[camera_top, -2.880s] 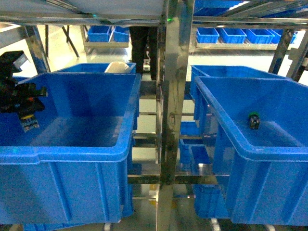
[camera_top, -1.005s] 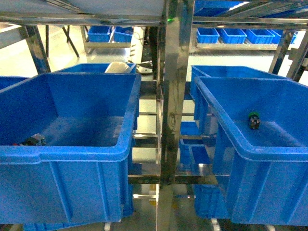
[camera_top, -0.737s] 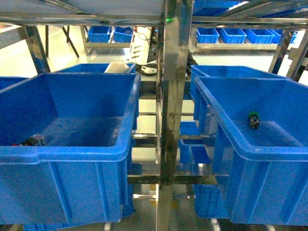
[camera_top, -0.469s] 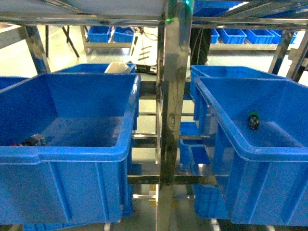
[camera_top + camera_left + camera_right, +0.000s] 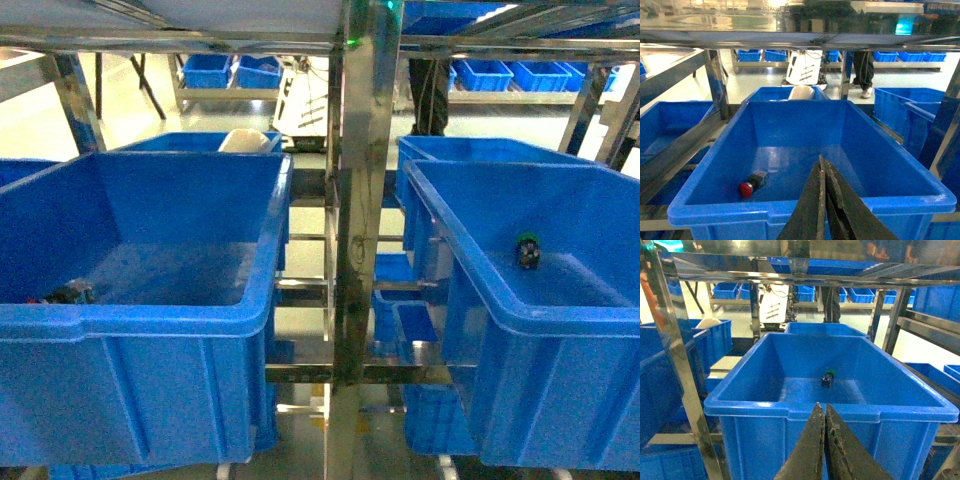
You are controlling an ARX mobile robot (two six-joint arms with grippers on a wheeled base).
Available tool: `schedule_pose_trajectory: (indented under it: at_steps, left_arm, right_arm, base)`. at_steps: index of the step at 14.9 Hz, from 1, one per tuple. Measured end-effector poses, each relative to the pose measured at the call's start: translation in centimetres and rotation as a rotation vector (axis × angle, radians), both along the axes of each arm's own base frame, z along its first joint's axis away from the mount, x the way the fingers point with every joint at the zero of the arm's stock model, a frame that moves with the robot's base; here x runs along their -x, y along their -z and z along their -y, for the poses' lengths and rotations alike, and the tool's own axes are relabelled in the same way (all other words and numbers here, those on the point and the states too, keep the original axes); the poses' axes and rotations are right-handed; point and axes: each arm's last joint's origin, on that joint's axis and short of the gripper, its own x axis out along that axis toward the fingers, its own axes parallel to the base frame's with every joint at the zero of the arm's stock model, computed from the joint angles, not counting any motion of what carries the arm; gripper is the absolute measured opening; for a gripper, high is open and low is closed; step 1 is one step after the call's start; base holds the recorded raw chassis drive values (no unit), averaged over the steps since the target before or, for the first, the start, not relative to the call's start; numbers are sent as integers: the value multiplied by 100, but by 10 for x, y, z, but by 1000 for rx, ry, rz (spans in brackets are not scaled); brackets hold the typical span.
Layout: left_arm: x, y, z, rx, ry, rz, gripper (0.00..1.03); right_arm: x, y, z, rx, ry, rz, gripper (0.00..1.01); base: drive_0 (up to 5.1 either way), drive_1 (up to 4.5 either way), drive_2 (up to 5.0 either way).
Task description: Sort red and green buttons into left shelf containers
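Red button in left bin, beyond closed empty left jaws

Looked like a warehouse or factory stockroom. Seen: polished steel racking carrying large deep blue plastic bins, further rows of smaller blue bins on racks behind, pale glossy floor between aisles. Noted the legs of someone standing beside the far racks.
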Motion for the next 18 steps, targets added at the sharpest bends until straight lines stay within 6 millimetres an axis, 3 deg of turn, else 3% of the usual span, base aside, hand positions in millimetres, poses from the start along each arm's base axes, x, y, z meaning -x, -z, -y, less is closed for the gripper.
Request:
schedule_pose_trajectory:
  at_steps: [8,9,16,18]
  left_arm:
    - [9,15,0,0,0,-7,2]
    - [16,26,0,-1,1,-36,2]
    - [19,23,0,-2,-2,2,2]
    - [19,24,0,-2,-2,1,25]
  right_arm:
    - [0,0,0,0,0,0,2]
    - [0,0,0,0,0,0,2]
    - [0,0,0,0,0,-1,2]
    - [0,0,0,0,0,-1,23]
  base:
    - [0,0,0]
    - [0,0,0]
    - [0,0,0]
    - [0,0,0]
